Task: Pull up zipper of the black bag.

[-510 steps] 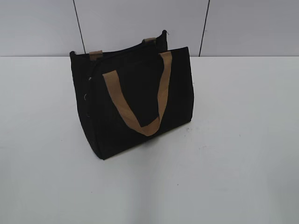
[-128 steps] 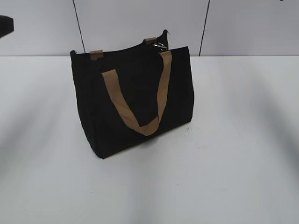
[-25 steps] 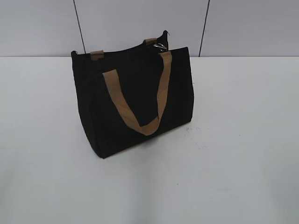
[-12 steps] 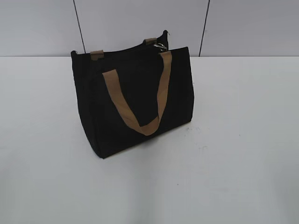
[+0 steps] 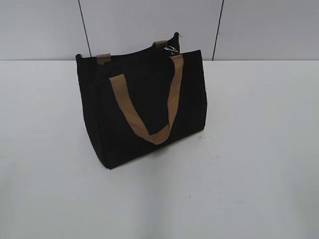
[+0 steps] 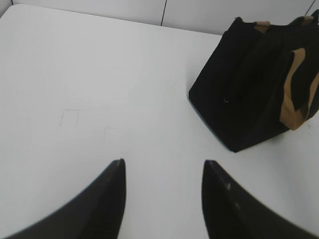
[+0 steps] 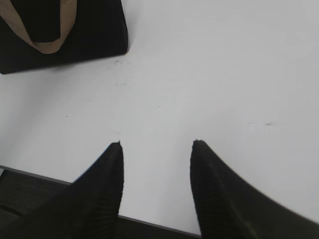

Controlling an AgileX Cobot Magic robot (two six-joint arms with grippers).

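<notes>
A pale grey panelled wall [image 5: 149, 25] with dark vertical seams backs a plain white table [image 5: 249, 174]. On the table stands the black bag [image 5: 144, 109], upright, left of centre in the exterior view, at about 10 o'clock from the middle of the tabletop. One tan handle [image 5: 149, 107] hangs down its front face in a loop; the ends of the second handle [image 5: 102, 58] peek above the top edge behind it. The zipper runs along the top of the bag, and its small silver ring pull [image 5: 171, 49] shows at the far right end of the top edge, at roughly 1 o'clock on the bag, just beside the front handle's right strap.

No arm shows in the exterior view. In the left wrist view the left gripper [image 6: 163, 172] hangs over bare table, its two dark fingers spread apart with nothing between them; the bag sits at about 1 o'clock from it, well apart. In the right wrist view the right gripper [image 7: 156, 152] likewise has its fingers parted and empty near the table's front edge, with the bag's lower corner and handle loop at about 11 o'clock, well apart.
</notes>
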